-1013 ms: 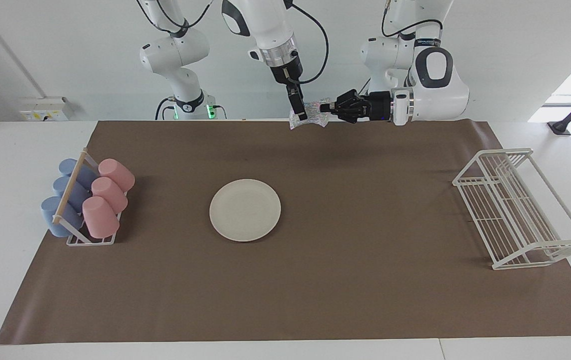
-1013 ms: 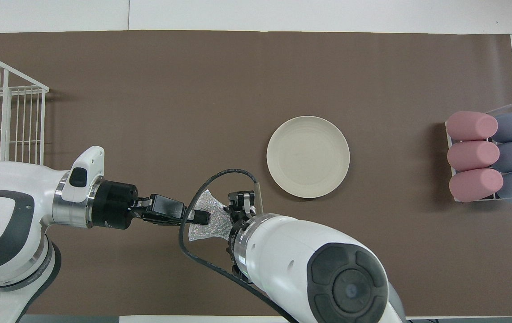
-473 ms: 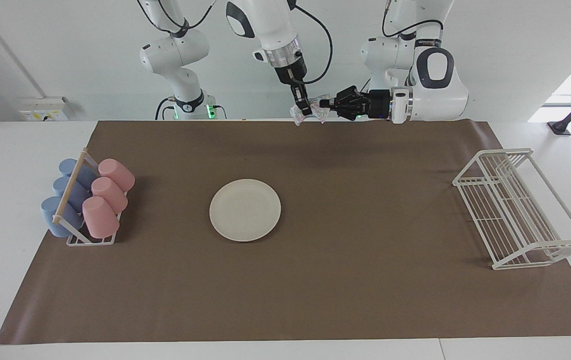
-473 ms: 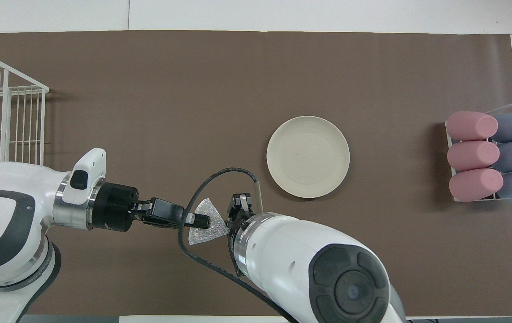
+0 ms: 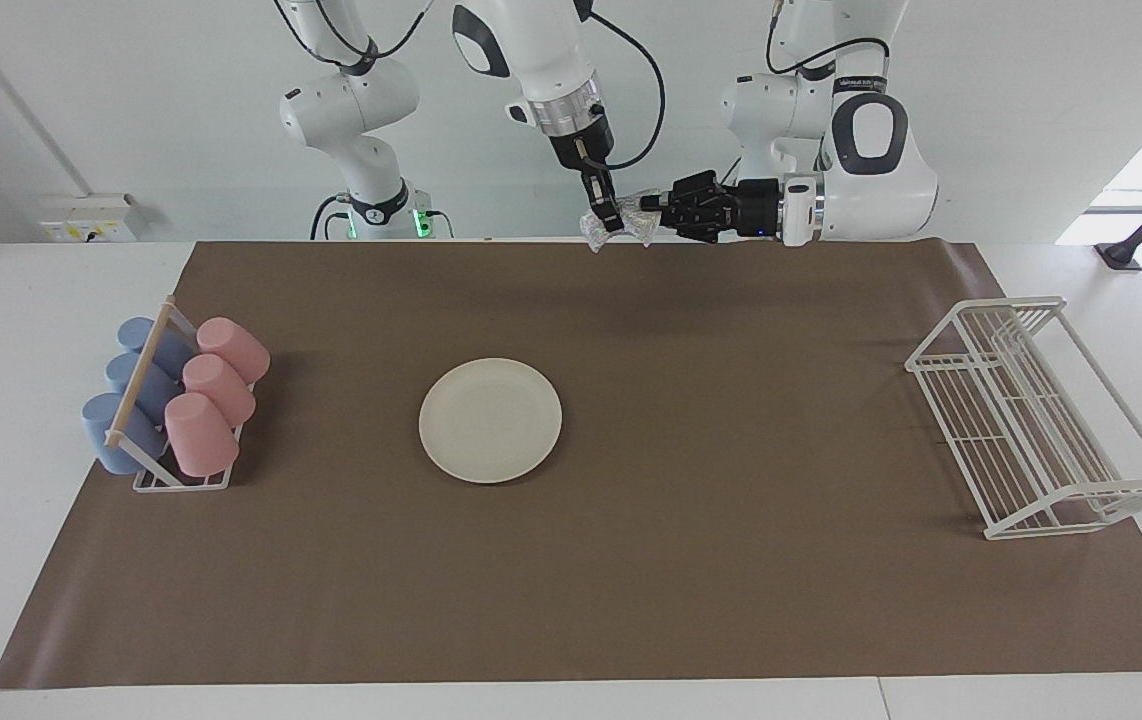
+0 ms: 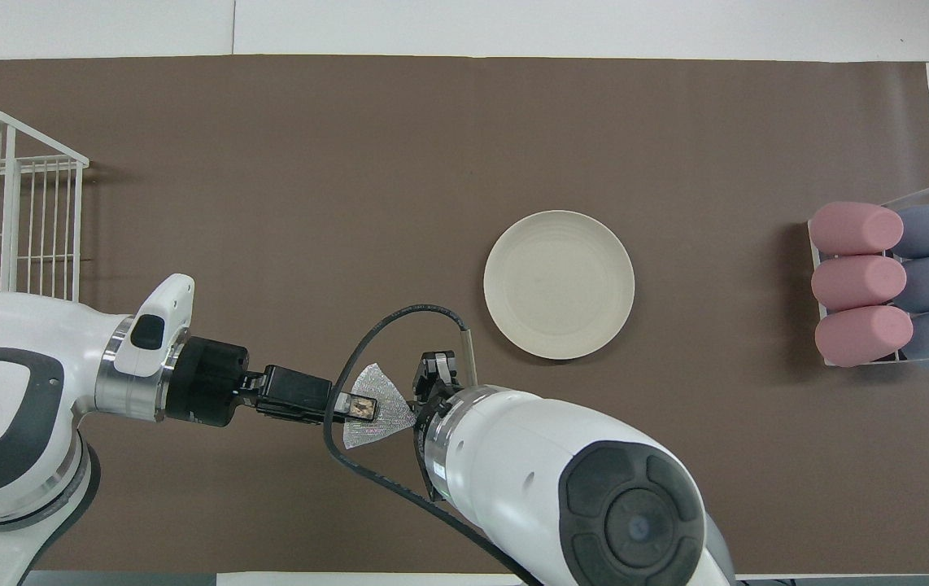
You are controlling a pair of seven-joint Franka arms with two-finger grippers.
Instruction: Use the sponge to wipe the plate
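The sponge (image 5: 619,225) hangs in the air over the brown mat (image 5: 631,600), well inside the mat's edge nearest the robots, nearer to the robots than the plate (image 5: 490,420). The right gripper (image 5: 609,214) points down and pinches the sponge between closed fingers. The left gripper (image 5: 647,210) reaches in level from the side, its tips at the sponge; whether its fingers are clamped or parted I cannot tell. The plate lies flat on the mat, bare. From the plate, a rack of pink and blue cups (image 5: 171,400) stands toward the right arm's end, a white wire rack (image 5: 1041,420) toward the left arm's end. No writing can be read anywhere.
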